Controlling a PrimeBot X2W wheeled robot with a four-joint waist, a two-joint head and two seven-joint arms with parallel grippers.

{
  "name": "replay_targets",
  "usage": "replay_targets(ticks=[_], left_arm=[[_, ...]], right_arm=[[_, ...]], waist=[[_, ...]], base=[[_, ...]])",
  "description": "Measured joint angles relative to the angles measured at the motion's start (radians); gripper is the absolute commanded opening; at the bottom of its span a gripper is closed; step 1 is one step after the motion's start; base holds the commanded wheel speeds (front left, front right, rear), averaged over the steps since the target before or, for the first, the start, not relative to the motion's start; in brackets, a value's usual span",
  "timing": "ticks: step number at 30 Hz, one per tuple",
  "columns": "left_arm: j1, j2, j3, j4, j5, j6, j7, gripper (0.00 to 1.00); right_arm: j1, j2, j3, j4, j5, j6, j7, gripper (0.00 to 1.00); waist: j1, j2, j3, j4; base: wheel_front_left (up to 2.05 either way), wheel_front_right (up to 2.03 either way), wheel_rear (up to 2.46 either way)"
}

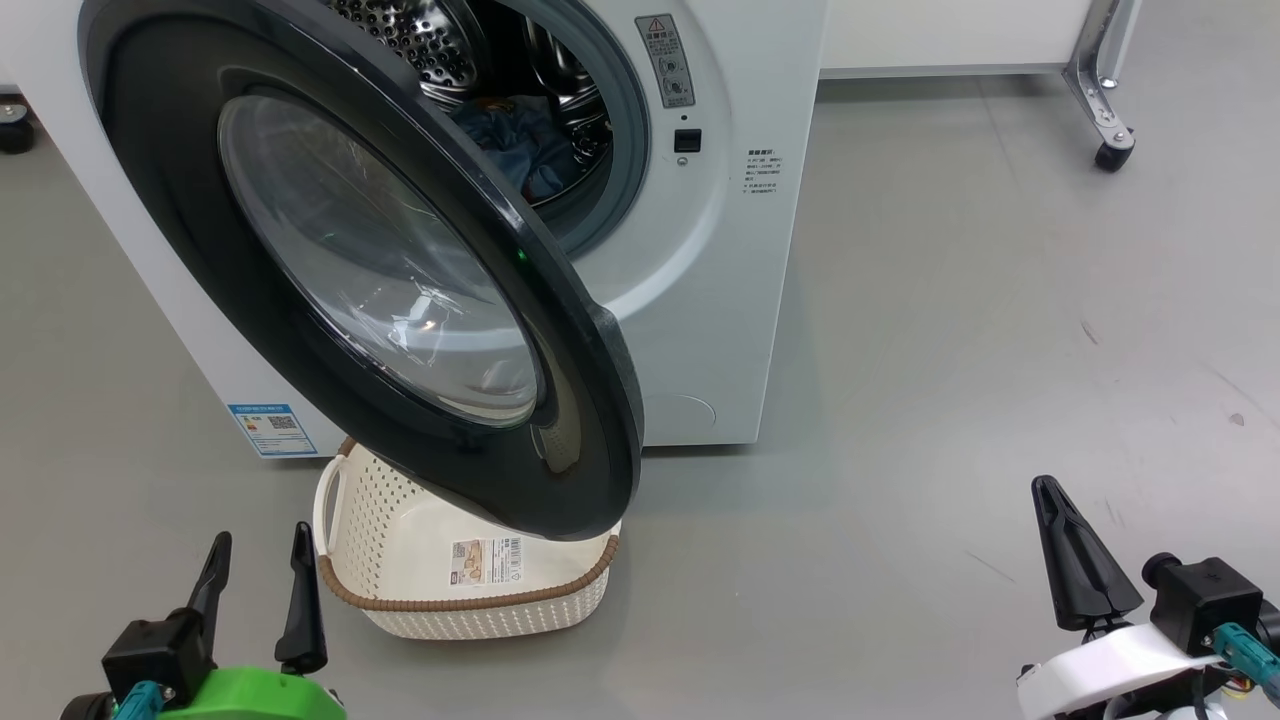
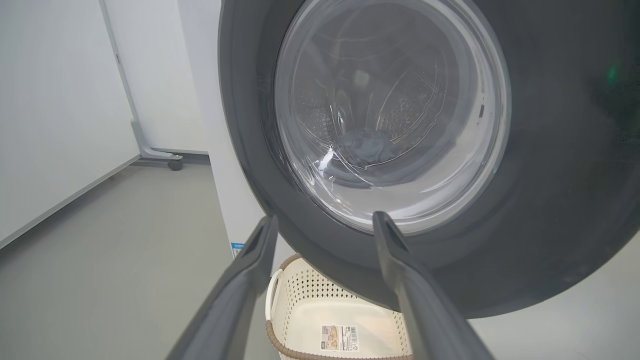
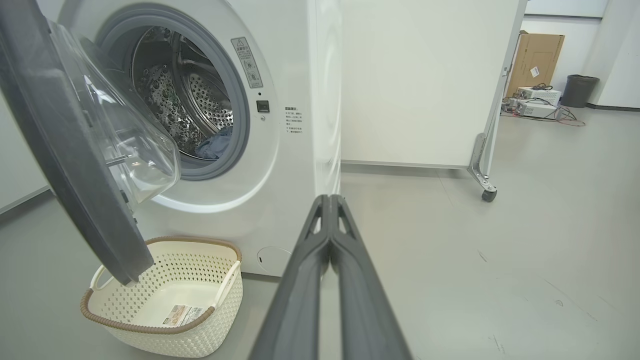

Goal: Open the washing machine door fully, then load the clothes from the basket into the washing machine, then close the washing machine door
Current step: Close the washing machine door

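The washing machine [image 1: 700, 300] stands with its door [image 1: 370, 260] swung partly out, so the drum mouth shows. Blue clothes [image 1: 520, 145] lie inside the steel drum. The basket [image 1: 500, 615] sits on the floor under the door's lower edge, with just its label sticker showing inside. My left gripper [image 1: 261, 537] is open at the lower left, facing the door's outer side [image 2: 550, 200] and apart from it. My right gripper [image 1: 1047, 490] is shut on nothing at the lower right, well away from the machine [image 3: 295, 75]. The clothes [image 3: 215, 145] and the basket [image 3: 190, 335] also appear in the right wrist view.
A white partition [image 3: 415, 80] on castors [image 3: 489, 194] stands behind and to the right of the machine. Farther off are a cardboard box [image 3: 535, 55], a dark bin [image 3: 579, 90] and cables. Grey floor [image 1: 950, 350] stretches open to the right.
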Motion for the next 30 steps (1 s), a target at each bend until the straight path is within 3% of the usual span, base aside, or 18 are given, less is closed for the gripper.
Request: replay_targets(ticks=[9, 18, 24, 30], left_arm=[[0.014, -0.008, 0.005, -0.014, 0.027, -0.01, 0.0, 1.0], [0.019, -0.018, 0.015, -0.024, 0.034, -0.012, 0.0, 1.0], [0.021, -0.024, 0.007, -0.027, 0.044, -0.013, 0.0, 1.0], [0.021, -0.027, -0.005, -0.028, 0.047, -0.019, 0.0, 1.0]], right_arm=[[-0.003, 0.003, 0.008, 0.0, 0.0, 0.0, 0.0, 0.0], [-0.146, 0.034, 0.031, -0.147, 0.018, 0.0, 0.0, 0.0], [-0.275, 0.039, 0.097, -0.279, 0.029, 0.0, 0.0, 0.0], [-0.392, 0.031, 0.228, -0.37, 0.029, 0.0, 0.0, 0.0]], waist=[[0.0, 0.0, -0.001, 0.006], [0.0, 0.0, -0.005, 0.015], [0.0, 0.0, -0.008, 0.027], [0.0, 0.0, -0.006, 0.052]], base=[[0.0, 0.0, 0.0], [0.0, 0.0, 0.0], [0.0, 0.0, 0.0], [0.0, 0.0, 0.0]])
